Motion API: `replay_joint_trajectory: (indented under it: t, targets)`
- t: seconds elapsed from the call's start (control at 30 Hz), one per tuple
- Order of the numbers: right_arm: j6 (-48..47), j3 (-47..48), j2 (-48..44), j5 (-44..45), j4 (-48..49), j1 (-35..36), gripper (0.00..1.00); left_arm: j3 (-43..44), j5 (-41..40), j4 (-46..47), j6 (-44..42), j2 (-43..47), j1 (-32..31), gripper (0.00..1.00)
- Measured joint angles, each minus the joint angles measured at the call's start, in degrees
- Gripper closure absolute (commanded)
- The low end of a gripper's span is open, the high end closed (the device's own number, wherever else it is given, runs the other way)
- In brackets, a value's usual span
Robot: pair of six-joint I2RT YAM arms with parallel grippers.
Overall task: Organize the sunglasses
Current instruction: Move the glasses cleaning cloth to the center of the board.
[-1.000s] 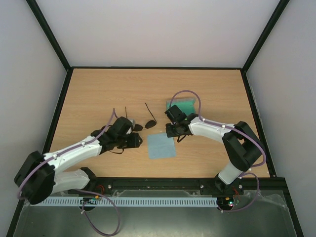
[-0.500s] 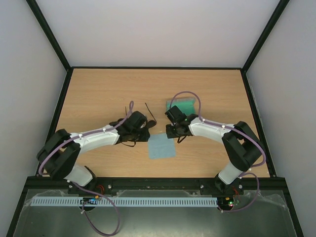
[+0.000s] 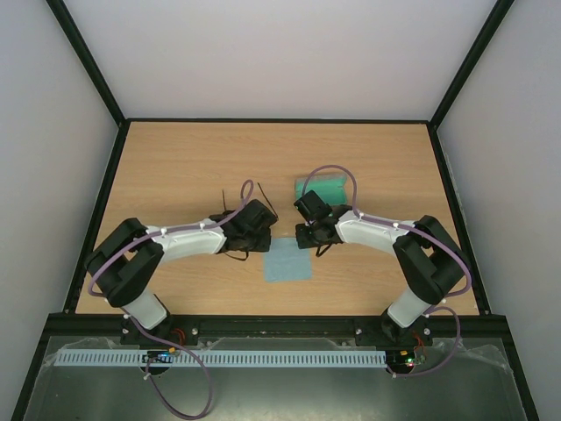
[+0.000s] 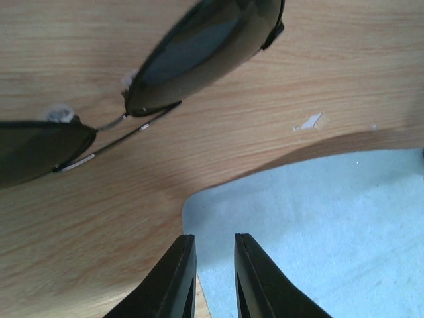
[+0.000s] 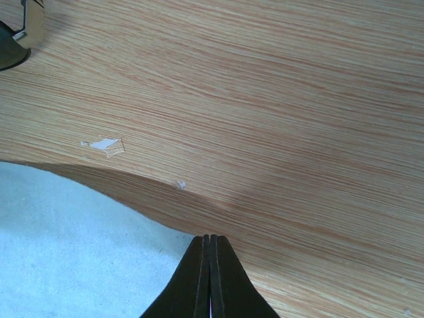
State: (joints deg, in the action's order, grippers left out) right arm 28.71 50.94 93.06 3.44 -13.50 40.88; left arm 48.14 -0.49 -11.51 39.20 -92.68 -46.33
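The sunglasses [image 4: 199, 46] lie on the wooden table, their two dark lenses and wire bridge at the top of the left wrist view. From above, my left arm hides them except for two thin temple arms [image 3: 265, 195]. My left gripper [image 4: 213, 242] hovers over the far-left corner of the blue-grey cloth [image 4: 318, 225]. Its jaws are a narrow gap apart, with nothing between them. My right gripper [image 5: 211, 237] is shut at the cloth's [image 5: 79, 252] far-right edge. That edge is raised and casts a shadow on the wood. From above, the two grippers [image 3: 267, 239] [image 3: 302, 237] face each other across the cloth [image 3: 287, 261].
A flat green object [image 3: 322, 186] lies behind the right gripper. Small white flecks [image 5: 105, 144] dot the wood near the cloth. Black frame rails border the table [image 3: 175, 167] on the left, far and right sides.
My left arm has swung right, passing over the sunglasses to the cloth's corner, and its jaws have narrowed. The right arm has not moved.
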Motion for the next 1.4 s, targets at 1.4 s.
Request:
replay_joint_trajectory:
  t: [1.4]
  targets:
    - [-0.02, 0.0, 0.0, -0.22, 0.26, 0.0, 0.99, 2.6, -4.52, 0.46, -1.27, -5.35, -0.39, 0.86]
